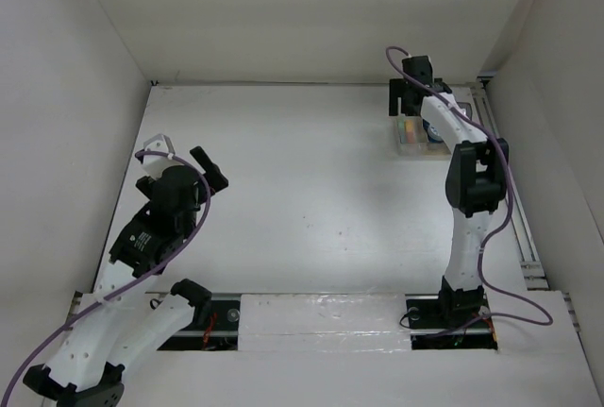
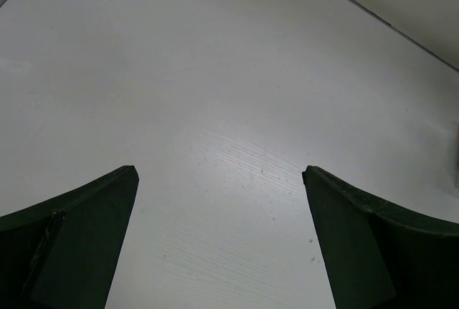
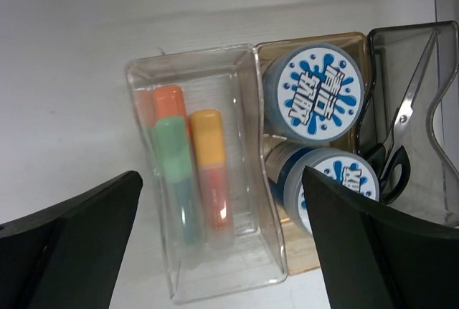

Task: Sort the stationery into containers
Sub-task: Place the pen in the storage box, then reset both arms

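Note:
The clear desk organiser (image 3: 247, 252) stands at the table's far right, also in the top view (image 1: 411, 149). Its clear section holds three marker pens (image 3: 206, 173) with green and orange ends. The tan middle section holds two blue-and-white rolls (image 3: 318, 92). The dark grey end section holds the black-handled scissors (image 3: 399, 144). My right gripper (image 3: 221, 241) is open and empty, hovering above the organiser; the top view shows it (image 1: 408, 95) over the far end. My left gripper (image 2: 219, 237) is open and empty over bare table at the left (image 1: 209, 169).
White walls enclose the table on the left, back and right. A metal rail (image 1: 514, 209) runs along the right edge beside the right arm. The organiser sits close to the back right corner.

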